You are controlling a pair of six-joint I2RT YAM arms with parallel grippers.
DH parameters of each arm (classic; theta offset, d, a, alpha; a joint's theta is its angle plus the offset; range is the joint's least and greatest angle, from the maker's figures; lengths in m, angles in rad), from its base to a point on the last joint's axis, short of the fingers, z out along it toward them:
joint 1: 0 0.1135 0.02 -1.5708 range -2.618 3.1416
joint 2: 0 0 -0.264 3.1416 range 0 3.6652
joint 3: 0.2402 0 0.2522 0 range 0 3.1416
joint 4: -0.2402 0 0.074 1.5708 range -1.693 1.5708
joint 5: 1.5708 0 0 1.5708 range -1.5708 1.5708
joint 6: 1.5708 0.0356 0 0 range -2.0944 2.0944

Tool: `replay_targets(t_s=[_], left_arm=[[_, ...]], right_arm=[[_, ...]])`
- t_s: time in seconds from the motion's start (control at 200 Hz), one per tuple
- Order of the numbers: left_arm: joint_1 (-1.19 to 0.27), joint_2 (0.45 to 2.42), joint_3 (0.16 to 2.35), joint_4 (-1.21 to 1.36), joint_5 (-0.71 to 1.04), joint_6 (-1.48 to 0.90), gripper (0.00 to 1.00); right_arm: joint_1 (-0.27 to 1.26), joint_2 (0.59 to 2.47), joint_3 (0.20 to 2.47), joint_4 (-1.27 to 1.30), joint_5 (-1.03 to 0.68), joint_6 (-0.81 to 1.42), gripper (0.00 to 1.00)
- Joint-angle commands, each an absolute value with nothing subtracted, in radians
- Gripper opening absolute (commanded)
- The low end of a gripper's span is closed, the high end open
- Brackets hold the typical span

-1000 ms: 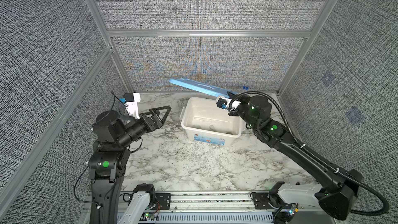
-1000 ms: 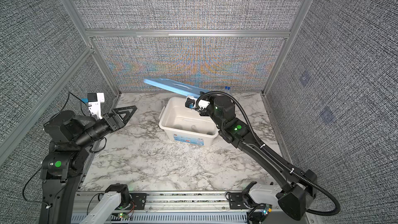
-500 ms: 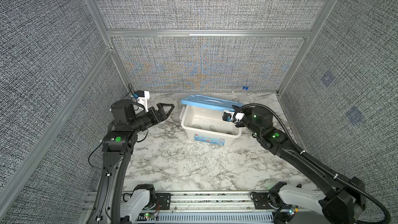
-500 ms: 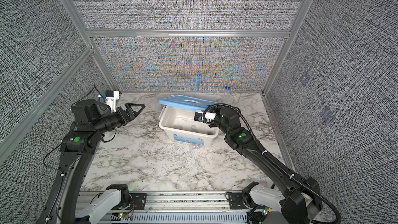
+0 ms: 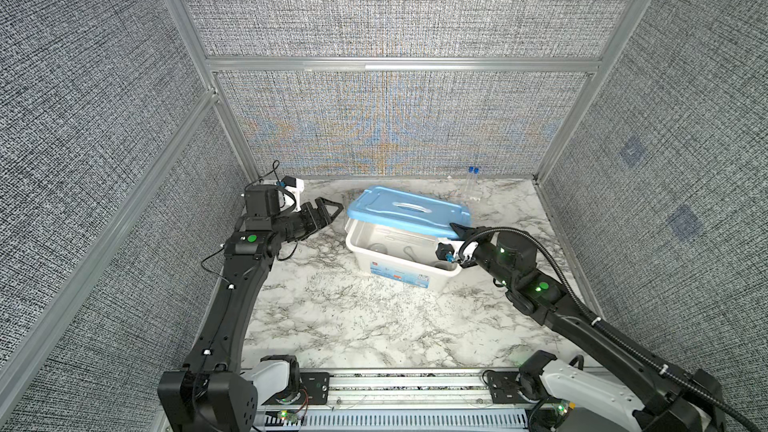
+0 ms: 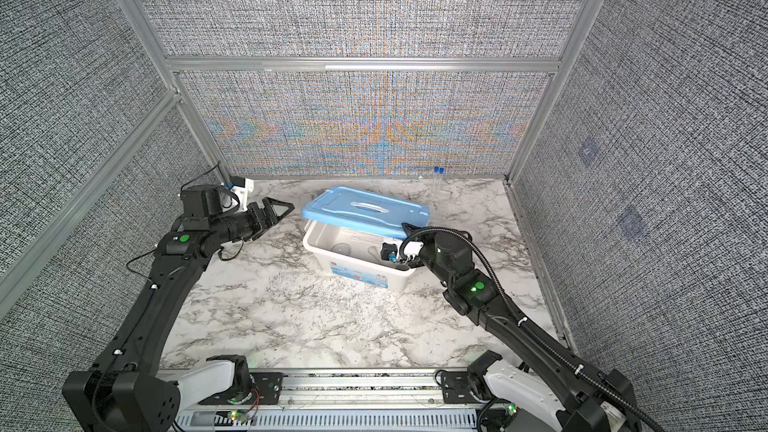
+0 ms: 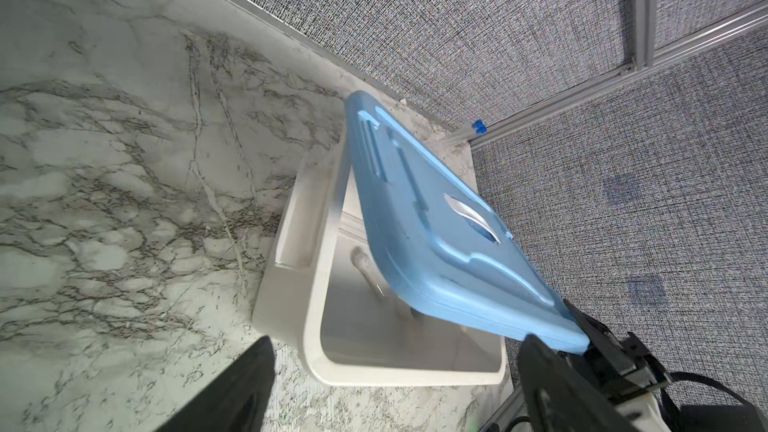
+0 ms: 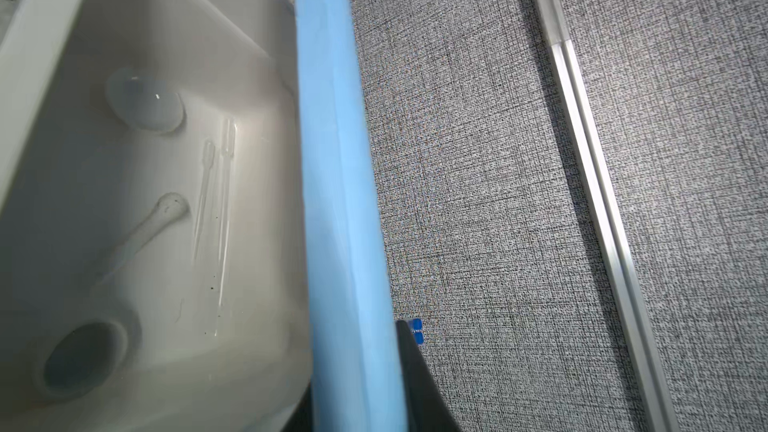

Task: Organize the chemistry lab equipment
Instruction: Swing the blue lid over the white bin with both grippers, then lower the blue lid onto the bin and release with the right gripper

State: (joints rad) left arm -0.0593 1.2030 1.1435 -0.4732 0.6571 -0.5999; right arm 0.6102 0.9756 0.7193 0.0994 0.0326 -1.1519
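Sitting on the floor of the white tub (image 8: 41, 35), the mortar bowl (image 8: 83, 363), the pestle (image 8: 153, 222), the round dish (image 8: 143, 103) and two thin clear rods (image 8: 216, 209) show plainly only in the right wrist view. The pestle lies between bowl and dish, and the rods lie side by side just beside it. Both top views give these contents only as faint shapes.

The two tubes with blue caps (image 5: 473, 180) are outside the tub, caps up against the back wall near the right rear corner. Both top views and the left wrist view show them whole, while the right wrist view catches only the caps.

The light-blue lid (image 5: 407, 209) hangs tilted over the tub, covering its rear part and leaving the front open. Whether its far edge touches the rim cannot be told. The right gripper (image 5: 459, 228) is clenched on the lid's near right corner, a grip that the left wrist view shows most clearly.

The left gripper (image 5: 328, 213) hovers left of the tub, apart from it. Its fingers (image 7: 232, 388) are spread wide and hold nothing.

The tub stands toward the back of a marble-patterned table (image 5: 374, 326). Grey fabric walls (image 5: 374, 14) in an aluminium frame (image 5: 399, 64) enclose it on three sides.
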Motion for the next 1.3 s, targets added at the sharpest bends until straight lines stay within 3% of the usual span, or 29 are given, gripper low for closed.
replay_targets(t_s=[0.0,0.31,0.625,0.84,1.125,1.296], left_arm=[[-0.070,1.231,1.134,-0.441,0.623,-0.578,0.92],[-0.104,1.311,1.097,-0.426,0.579,-0.557,0.92],[-0.109,1.362,1.062,-0.412,0.558,-0.542,0.92],[-0.112,1.384,1.066,-0.426,0.551,-0.526,0.92],[-0.113,1.402,1.111,-0.454,0.558,-0.499,0.92],[-0.138,1.445,1.182,-0.528,0.586,-0.406,0.92]], right_arm=[[0.635,0.971,0.700,0.063,0.025,-1.146,0.22],[0.731,0.966,0.666,-0.016,0.091,-1.195,0.23],[0.779,0.946,0.684,-0.187,0.100,-1.178,0.47],[0.807,0.919,0.714,-0.326,0.099,-1.156,0.54],[0.817,0.887,0.893,-0.680,-0.056,-1.075,0.59],[0.816,0.930,0.973,-0.724,-0.080,-0.941,0.61]])
